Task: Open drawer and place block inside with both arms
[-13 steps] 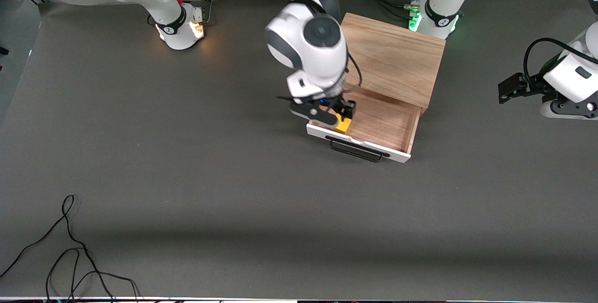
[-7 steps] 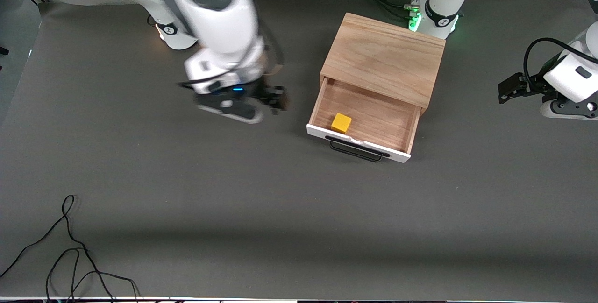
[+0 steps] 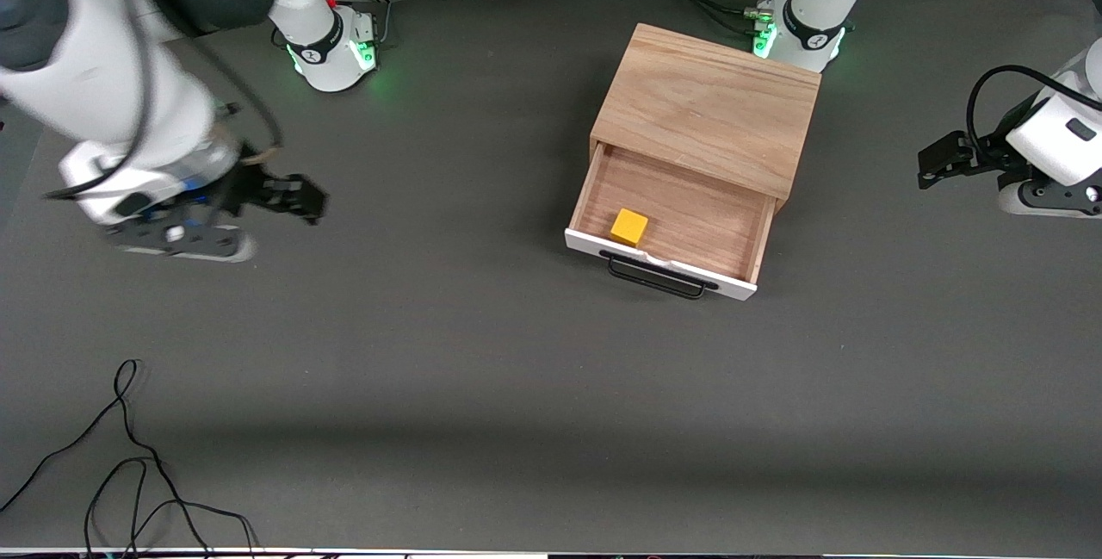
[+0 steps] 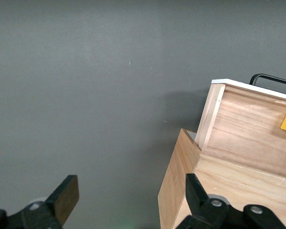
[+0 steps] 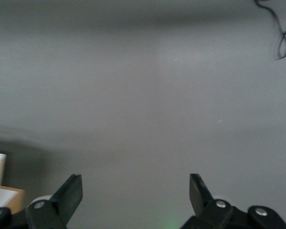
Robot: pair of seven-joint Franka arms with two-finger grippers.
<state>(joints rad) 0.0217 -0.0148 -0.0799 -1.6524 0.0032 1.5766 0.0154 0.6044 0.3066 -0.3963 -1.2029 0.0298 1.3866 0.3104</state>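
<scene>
A dark grey tabletop (image 3: pixel 516 387) fills the scene, with a light oak box (image 3: pixel 710 107) as its landmark, standing close to the left arm's green-lit base (image 3: pixel 796 34); the drawer (image 3: pixel 671 227) is pulled out of the box toward the front camera, its white front and black bar handle (image 3: pixel 659 276) nearest that camera; the block (image 3: pixel 629 226), a small yellow cube, rests on the drawer's wood floor just inside the white front, at the corner toward the right arm's end; the right pincer (image 3: pixel 288 195) hangs over bare tabletop well apart from the box, released and holding nothing, fingers spread wide in the right wrist view; the left pincer (image 3: pixel 938 158) waits in the air beside the box, also released and empty; loose black cables (image 3: pixel 129 456) lie far from the box, near the front camera.
</scene>
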